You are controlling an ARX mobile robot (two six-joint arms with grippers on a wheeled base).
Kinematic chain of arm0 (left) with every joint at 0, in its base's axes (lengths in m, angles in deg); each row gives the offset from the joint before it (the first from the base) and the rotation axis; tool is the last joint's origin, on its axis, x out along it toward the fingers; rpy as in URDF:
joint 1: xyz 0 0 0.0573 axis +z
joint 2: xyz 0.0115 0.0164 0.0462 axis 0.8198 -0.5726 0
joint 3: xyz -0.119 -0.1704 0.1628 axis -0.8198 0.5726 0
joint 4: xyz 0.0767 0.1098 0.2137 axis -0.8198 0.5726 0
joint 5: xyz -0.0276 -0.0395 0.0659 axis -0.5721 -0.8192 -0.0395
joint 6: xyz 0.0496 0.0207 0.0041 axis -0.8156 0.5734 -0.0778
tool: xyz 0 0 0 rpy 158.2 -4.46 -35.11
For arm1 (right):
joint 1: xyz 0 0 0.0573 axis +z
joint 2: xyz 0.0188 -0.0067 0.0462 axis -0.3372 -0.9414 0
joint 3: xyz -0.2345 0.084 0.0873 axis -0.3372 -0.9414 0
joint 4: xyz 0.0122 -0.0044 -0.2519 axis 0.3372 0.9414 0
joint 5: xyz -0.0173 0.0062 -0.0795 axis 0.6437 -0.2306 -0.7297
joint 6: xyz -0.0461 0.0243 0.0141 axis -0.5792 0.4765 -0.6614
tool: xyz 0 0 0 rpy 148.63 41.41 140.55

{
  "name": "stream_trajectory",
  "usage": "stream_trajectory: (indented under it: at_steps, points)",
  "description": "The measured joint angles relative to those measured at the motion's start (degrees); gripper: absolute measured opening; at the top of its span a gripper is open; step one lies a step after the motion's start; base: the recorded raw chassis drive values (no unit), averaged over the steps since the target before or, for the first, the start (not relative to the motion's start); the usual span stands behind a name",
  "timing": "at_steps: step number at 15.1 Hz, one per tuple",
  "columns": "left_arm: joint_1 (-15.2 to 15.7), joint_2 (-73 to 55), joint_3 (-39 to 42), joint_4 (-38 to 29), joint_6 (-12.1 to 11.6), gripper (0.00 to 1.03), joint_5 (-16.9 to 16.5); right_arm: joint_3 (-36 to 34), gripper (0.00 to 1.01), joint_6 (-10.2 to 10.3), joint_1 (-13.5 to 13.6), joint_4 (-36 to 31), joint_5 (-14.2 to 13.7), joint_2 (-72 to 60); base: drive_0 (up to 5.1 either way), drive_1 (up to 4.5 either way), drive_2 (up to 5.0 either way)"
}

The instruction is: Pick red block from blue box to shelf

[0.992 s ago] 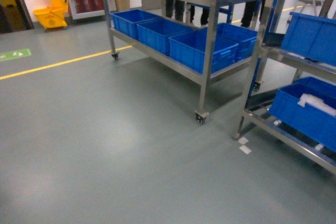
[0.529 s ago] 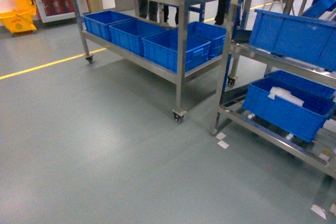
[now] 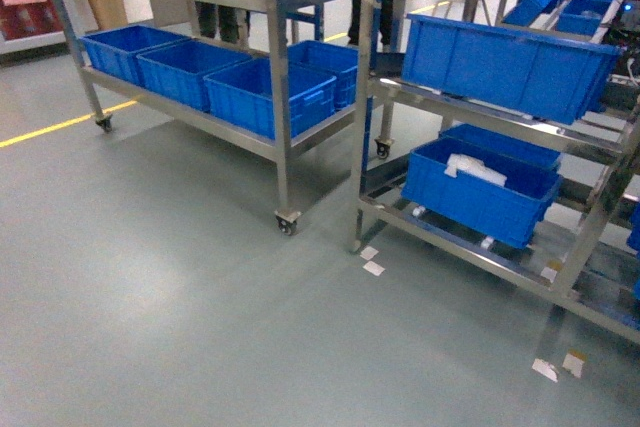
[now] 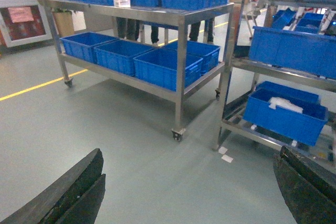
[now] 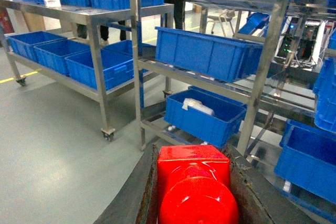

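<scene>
Right gripper [image 5: 194, 192] seen pinching red block [image 5: 193, 184], stud toward camera, at 6 o'clock of right wrist view, aimed at shelf [image 5: 262, 66]. Left gripper [image 4: 189, 192] held spread wide, nothing between fingers [image 4: 68, 190]. Neither gripper nor block shown in head view; only shelf [image 3: 600, 197], dark blue crates [image 3: 480, 192], floor [image 3: 180, 297]. No legible writing.

We see a smooth grey floor [image 3: 180, 327] with a yellow line [image 3: 60, 125] on it. A metal cart [image 3: 276, 137] on wheels holds dark blue crates [image 3: 265, 97]. White paper bits [image 3: 372, 261] lie nearby.
</scene>
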Motion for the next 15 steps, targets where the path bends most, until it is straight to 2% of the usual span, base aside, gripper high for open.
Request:
stream_trajectory:
  at_steps: [15]
  points:
    - [0.0,0.0,0.0,0.0,0.0,0.98,0.0,0.0,0.28,0.0,0.0,0.0,0.0,0.0,-1.4,-1.39,-1.4]
